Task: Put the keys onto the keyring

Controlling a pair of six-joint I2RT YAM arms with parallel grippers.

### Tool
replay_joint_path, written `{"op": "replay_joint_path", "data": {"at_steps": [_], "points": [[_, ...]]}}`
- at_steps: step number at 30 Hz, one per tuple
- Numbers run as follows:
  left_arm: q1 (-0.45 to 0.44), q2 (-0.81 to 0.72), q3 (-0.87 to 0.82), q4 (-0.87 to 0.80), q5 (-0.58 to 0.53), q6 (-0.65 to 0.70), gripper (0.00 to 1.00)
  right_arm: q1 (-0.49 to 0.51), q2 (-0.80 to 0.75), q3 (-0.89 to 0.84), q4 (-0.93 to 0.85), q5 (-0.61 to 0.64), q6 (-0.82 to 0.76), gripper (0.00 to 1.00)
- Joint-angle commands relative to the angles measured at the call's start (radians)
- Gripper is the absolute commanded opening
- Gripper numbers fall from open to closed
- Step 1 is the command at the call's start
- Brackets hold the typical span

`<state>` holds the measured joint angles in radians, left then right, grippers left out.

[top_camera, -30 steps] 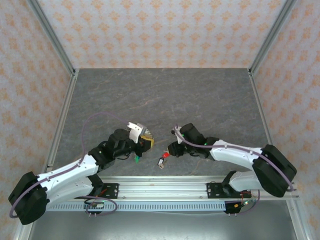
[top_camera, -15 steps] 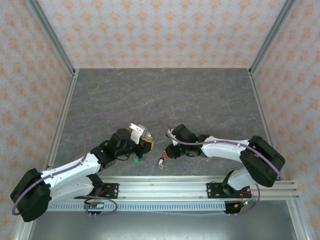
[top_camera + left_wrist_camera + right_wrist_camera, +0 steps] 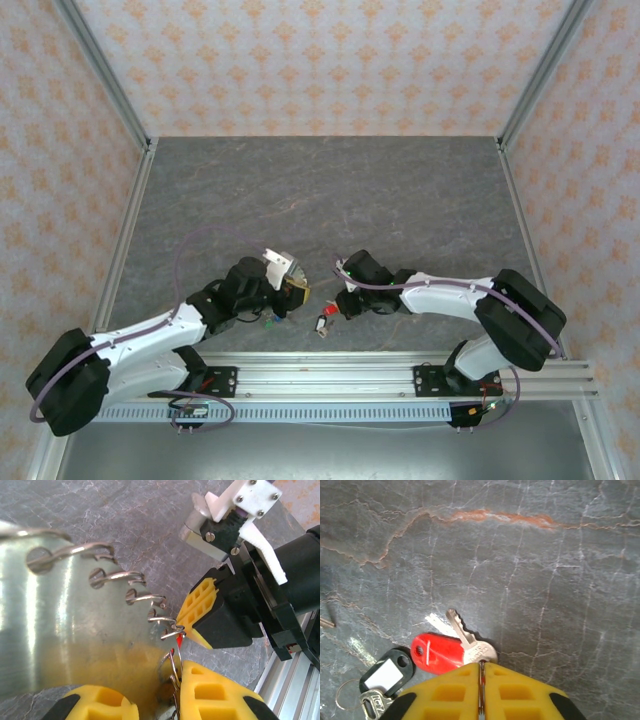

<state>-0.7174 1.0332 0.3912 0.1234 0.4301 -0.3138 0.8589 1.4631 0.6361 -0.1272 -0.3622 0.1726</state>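
Left gripper [image 3: 159, 692] jaws stood barely parted, clamping keyring [image 3: 119, 574]; right gripper [image 3: 481, 666] clenched red-tagged key [image 3: 478, 652] at lower frame; I could read nothing on black tag's [image 3: 404, 661] white label.

No text, number or brand can be read. In the right wrist view a white label [image 3: 383, 674] is set in the black tag [image 3: 404, 662], but no writing can be made out on it. The head of the key [image 3: 479, 652] and the red tag [image 3: 438, 654] touching it are too blurred for any stamp or lettering to be told.
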Motion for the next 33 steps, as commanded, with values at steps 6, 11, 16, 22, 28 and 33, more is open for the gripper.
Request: {"op": "replay_joint_path", "data": {"at_steps": [6,11,16,22,28,33], "points": [[0.006,0.036,0.053,0.061,0.048,0.014,0.05,-0.015,-0.146,-0.031,0.039,0.06,0.008,0.01],[-0.016,0.058,0.072,0.077,0.108,0.071,0.05,-0.081,-0.255,-0.072,0.092,-0.032,0.04,0.01],[-0.086,0.056,0.071,0.091,0.142,0.198,0.05,-0.106,-0.385,-0.119,0.179,-0.102,0.012,0.0],[-0.129,0.048,0.08,0.042,0.152,0.317,0.04,-0.106,-0.493,-0.187,0.291,-0.18,-0.094,0.0],[-0.13,0.062,0.092,0.018,0.16,0.332,0.04,-0.106,-0.54,-0.213,0.283,-0.209,-0.169,0.0],[-0.13,0.06,0.087,0.02,0.158,0.335,0.04,-0.106,-0.565,-0.25,0.306,-0.225,-0.222,0.0]]}}
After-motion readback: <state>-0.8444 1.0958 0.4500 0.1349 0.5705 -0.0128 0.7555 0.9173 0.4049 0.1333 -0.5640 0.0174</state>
